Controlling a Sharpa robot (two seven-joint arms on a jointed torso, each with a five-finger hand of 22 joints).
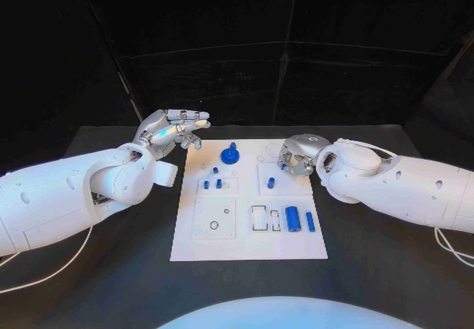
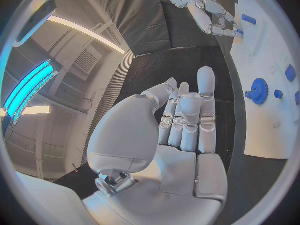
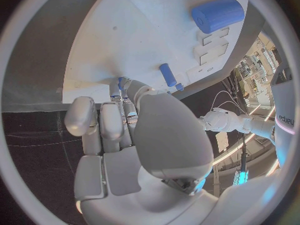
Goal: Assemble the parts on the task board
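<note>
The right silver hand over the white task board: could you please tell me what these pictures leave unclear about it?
- Head view: the right silver hand is curled over the white task board; its own knuckles hide the fingertips.
- Right wrist view: the thumb covers the fingertips, so whether they hold the small blue piece is unclear.
- Left wrist view: that hand is too small at the rim to judge.

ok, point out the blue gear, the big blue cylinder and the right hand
blue gear (image 1: 229, 155), head view, toothed disc face.
big blue cylinder (image 1: 292, 218), head view, mid-length of its side.
right hand (image 1: 299, 154), head view, back of the hand.
</note>
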